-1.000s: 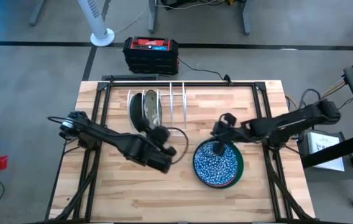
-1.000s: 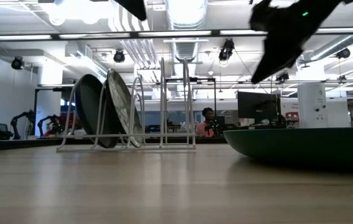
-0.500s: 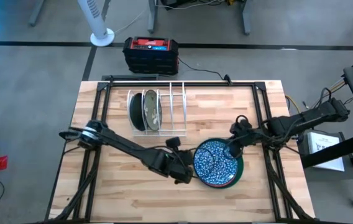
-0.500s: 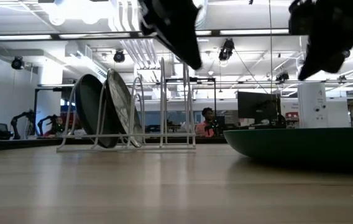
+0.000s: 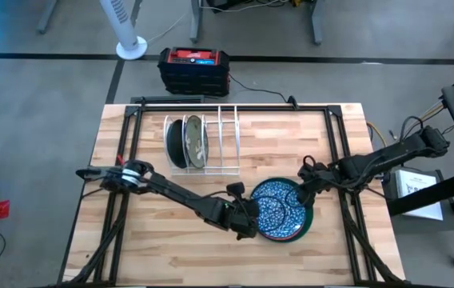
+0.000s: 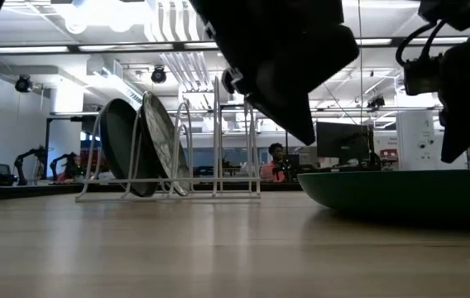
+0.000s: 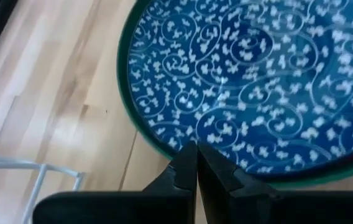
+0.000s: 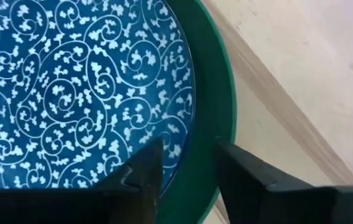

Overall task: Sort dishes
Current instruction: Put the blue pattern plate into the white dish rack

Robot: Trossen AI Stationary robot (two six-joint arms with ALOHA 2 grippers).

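Observation:
A blue-and-white plate point(image 5: 279, 206) lies on a plain green plate point(image 5: 308, 220) on the table's right half. My left gripper point(image 5: 251, 226) is shut, its tips point(image 7: 195, 152) just over the stack's left rim; the low view shows them above the green plate point(image 6: 400, 194), apart from it. My right gripper point(image 5: 301, 192) is open over the stack's far right rim. One of its fingers point(image 8: 144, 171) is over the blue plate's edge, the other over the green rim point(image 8: 212, 93). A dark plate point(image 5: 175, 142) and an olive mottled plate point(image 5: 196, 142) stand on edge in the white wire rack point(image 5: 225, 140).
The rack point(image 6: 218, 149) stands at the far middle of the table, its right-hand slots free of plates. Bare wood lies along the near edge and on the left half. A red-and-black box point(image 5: 193, 68) sits on the floor beyond the far edge.
My left gripper has swung from beside the rack toward the table's right and down to the stack's left rim, rolling as it went and staying shut. My right gripper has drawn back from over the blue plate's far part toward the right rim and sunk lower. The plates have not moved.

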